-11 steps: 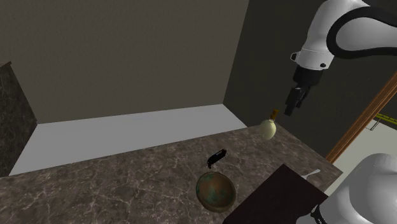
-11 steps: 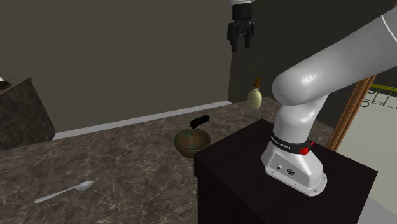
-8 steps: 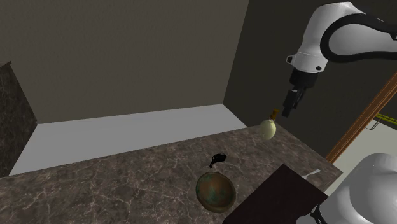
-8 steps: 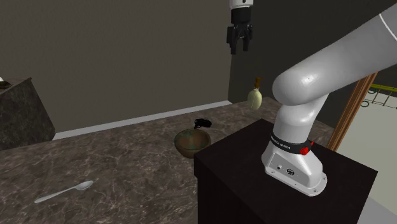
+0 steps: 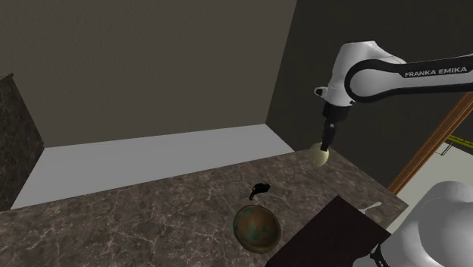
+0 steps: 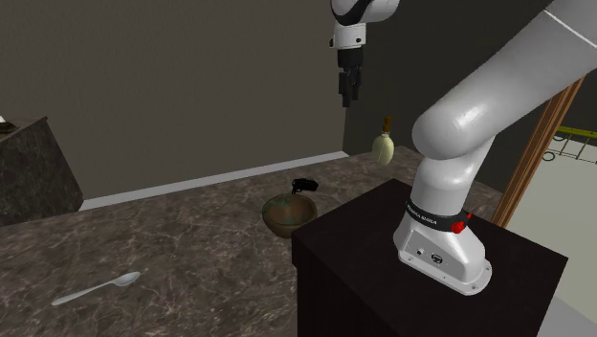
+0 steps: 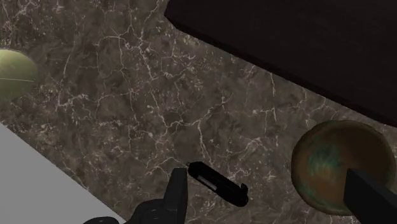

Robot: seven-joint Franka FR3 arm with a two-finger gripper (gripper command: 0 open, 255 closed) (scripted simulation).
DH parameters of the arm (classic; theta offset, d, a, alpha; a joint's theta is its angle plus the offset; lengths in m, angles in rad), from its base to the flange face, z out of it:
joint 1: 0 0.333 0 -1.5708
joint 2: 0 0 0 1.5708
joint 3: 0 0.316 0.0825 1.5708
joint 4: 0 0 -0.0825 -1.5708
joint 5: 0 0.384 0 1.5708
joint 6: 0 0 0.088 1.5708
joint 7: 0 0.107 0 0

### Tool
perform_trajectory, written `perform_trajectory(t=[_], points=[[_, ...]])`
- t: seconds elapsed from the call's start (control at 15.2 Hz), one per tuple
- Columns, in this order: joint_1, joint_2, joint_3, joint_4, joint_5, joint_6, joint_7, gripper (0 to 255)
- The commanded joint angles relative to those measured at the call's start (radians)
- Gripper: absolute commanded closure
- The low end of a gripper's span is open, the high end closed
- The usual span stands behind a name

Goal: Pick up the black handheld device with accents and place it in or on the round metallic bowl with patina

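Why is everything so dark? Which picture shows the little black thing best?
Shoulder view: dim, the black device nearly melts into the dark counter. Second exterior view: equally dim, though the pale spoon stands out. Wrist view: clearest, its light stripe shows.

The words FRANKA EMIKA stand in dark capitals on the white forearm link (image 5: 424, 76) of the arm, readable in the shoulder view. In the second exterior view, a black band (image 6: 432, 218) around the arm's lower column carries a line of small white lettering, too small to read. A yellow strip (image 6: 574, 131) at that view's right edge bears dark marks that cannot be made out.
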Motion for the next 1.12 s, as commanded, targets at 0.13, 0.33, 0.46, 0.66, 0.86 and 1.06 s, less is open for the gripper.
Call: perform_trajectory(t=[0.13, 0.33, 0.46, 0.66, 0.86, 1.06], points=[[0.039, 0.146, -0.043, -0.004, -0.026, 0.15, -0.148, 0], [0.065, 0.26, -0.071, 0.006, -0.036, 0.253, -0.259, 0], [0.082, 0.339, -0.084, 0.019, -0.037, 0.32, -0.333, 0], [0.104, 0.46, -0.096, 0.045, -0.03, 0.415, -0.445, 0], [0.119, 0.582, -0.095, 0.079, -0.016, 0.503, -0.556, 0], [0.126, 0.703, -0.08, 0.121, -0.001, 0.582, -0.663, 0]])
